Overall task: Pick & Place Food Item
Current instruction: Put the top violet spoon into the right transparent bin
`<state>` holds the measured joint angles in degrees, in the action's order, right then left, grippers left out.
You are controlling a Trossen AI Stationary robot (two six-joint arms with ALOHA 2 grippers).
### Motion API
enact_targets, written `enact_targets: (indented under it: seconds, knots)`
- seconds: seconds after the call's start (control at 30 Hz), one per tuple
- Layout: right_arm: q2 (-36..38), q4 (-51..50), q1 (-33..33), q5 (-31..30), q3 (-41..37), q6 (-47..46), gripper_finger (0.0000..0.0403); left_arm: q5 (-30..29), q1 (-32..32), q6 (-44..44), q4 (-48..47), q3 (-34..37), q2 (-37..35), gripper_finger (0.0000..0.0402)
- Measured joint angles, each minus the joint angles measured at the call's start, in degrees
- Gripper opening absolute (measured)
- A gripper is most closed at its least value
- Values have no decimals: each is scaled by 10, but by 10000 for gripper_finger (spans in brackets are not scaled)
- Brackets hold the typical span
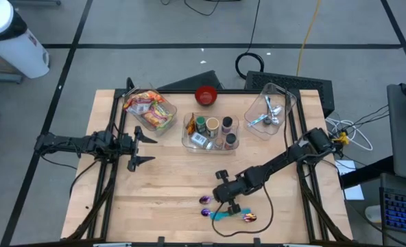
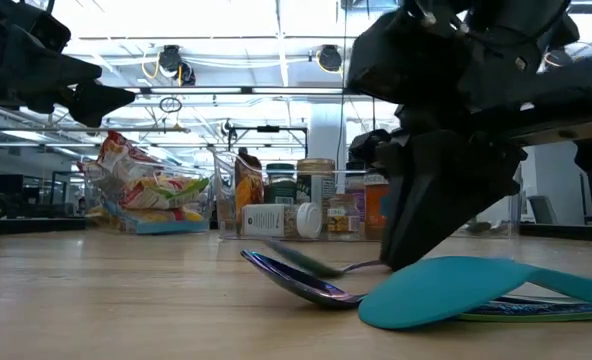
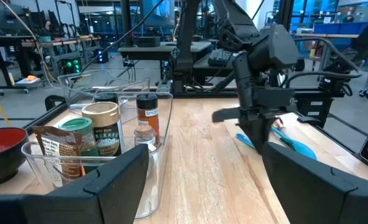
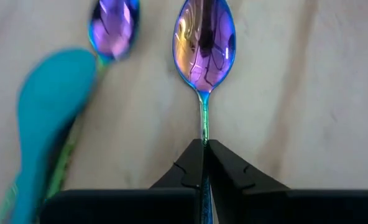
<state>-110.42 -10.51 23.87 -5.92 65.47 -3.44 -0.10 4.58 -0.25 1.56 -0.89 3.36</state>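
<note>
Pinching the thin handle of an iridescent spoon (image 4: 203, 46), the right claw (image 4: 204, 155) sits low at six o'clock on the wooden table (image 1: 169, 178), beside a second spoon (image 4: 114, 28) and a teal spatula (image 4: 47, 118). Stiff, light and probably slippery, the spoon seems best gripped mid-handle. At nine o'clock the left claw (image 1: 142, 147) waits, spread wide. Clear bins of snack packets (image 1: 148, 110) and jars (image 1: 210, 132) sit at twelve o'clock. Beyond is a bright lab.
</note>
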Motion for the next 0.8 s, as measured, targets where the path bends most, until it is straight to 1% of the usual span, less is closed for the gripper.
enact_targets:
  seconds: [0.13,0.23,0.5,0.8]
  knots:
    - [33,-19,-1,-7,-4,0,1,0,0,0,0,0,0,324]
    - [62,-10,-2,-6,-2,-1,1,0,0,0,0,0,0,324]
    - [143,-15,-1,-1,-1,-34,1,0,0,0,0,0,0,324]
    - [246,-70,2,0,-1,-49,0,0,0,0,0,0,0,324]
